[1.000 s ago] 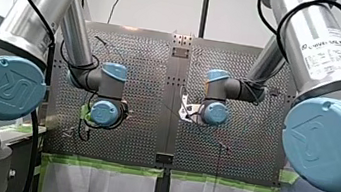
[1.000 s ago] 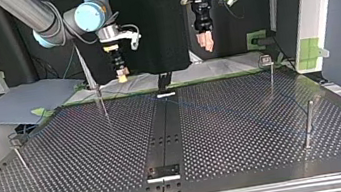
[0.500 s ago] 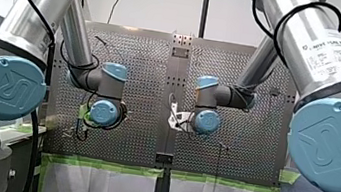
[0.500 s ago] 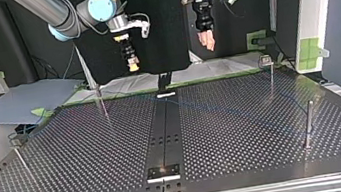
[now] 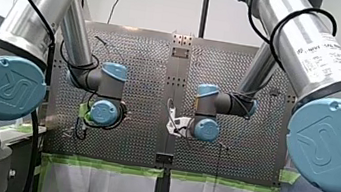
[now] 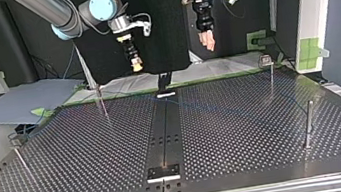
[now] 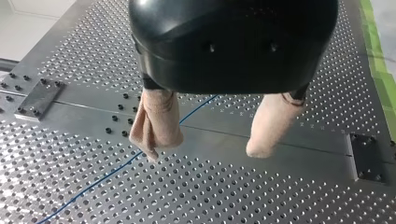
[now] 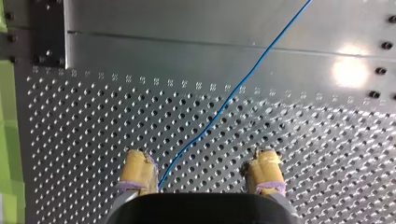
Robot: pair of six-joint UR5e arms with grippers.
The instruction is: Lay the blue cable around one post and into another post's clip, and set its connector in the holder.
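Blue cable (thin, slack) crosses perforated table.

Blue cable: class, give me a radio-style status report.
Left gripper open, empty, above table. Right gripper open, empty, fingers either side of blue cable, well above it. Cable lies loose on table. Nothing seen blocking either descent.

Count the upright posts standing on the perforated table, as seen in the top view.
4, placed by the top view: far left post, near left post, far right post, near right post. None seems hidden.
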